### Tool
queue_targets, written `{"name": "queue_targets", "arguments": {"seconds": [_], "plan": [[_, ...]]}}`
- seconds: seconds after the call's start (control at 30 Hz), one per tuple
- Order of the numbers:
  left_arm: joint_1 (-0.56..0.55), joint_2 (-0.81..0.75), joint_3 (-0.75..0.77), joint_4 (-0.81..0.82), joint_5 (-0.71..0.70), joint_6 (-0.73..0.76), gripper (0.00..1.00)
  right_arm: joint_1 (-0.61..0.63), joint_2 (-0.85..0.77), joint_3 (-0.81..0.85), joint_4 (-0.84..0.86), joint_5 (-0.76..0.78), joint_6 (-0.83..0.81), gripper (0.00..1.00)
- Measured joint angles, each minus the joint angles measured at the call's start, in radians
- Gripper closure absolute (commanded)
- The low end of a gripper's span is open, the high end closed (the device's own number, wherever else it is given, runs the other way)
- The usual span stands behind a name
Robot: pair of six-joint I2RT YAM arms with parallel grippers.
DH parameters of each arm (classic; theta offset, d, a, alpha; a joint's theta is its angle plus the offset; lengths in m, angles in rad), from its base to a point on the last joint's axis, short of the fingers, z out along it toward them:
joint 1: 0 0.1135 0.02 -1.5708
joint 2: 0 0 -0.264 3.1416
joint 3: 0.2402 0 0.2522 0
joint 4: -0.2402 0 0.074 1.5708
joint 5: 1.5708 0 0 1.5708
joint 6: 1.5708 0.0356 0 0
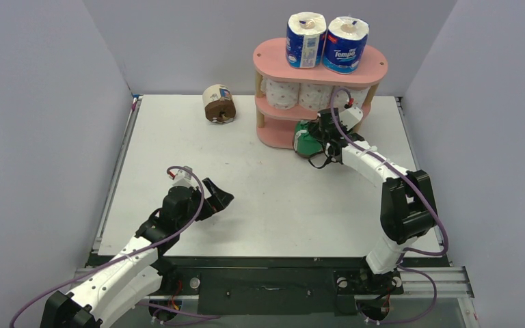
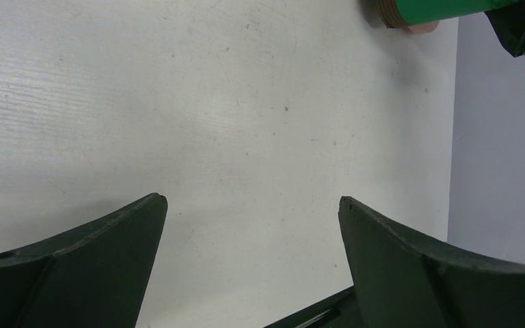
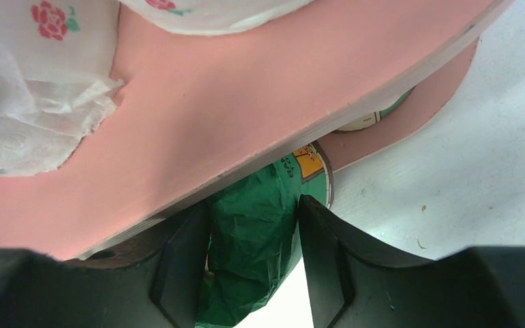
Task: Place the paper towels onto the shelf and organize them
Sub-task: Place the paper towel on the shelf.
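The pink shelf (image 1: pixel 271 53) stands at the back right. Two blue-white rolls (image 1: pixel 305 39) stand on its top board and white pink-dotted rolls (image 1: pixel 281 93) fill the middle board. My right gripper (image 1: pixel 316 137) is partly open around a green-wrapped roll (image 1: pixel 305 143) at the front left of the bottom board. In the right wrist view the gripper (image 3: pixel 253 205) has the green wrap (image 3: pixel 256 219) between its fingers just under the middle board (image 3: pixel 212 102); a second green roll's end (image 3: pixel 366 121) shows behind. A cream-wrapped brown roll (image 1: pixel 219 104) lies on the table left of the shelf. My left gripper (image 1: pixel 220 195) is open and empty.
The white table (image 1: pixel 246 205) is walled by grey panels on the left, back and right. In the left wrist view my open gripper (image 2: pixel 251 199) hangs over bare table, with the green roll (image 2: pixel 444 8) and the shelf's base (image 2: pixel 410 27) at the top edge.
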Motion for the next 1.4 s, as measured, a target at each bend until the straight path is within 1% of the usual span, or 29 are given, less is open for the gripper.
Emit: {"name": "queue_targets", "arguments": {"seconds": [0.33,0.97,1.23,1.4], "plan": [[0.0,0.007,0.0,0.015,0.018,0.0,0.03,0.004,-0.01,-0.008,0.002,-0.01,0.0,0.49],[0.0,0.046,0.0,0.051,0.05,-0.008,0.03,0.009,-0.126,-0.084,0.023,-0.04,-0.024,0.43],[0.0,0.046,0.0,0.051,0.05,-0.008,0.03,0.047,-0.238,-0.16,0.019,-0.025,-0.09,0.44],[0.0,0.046,0.0,0.051,0.05,-0.008,0.03,0.104,-0.35,-0.264,0.064,0.023,-0.17,0.43]]}}
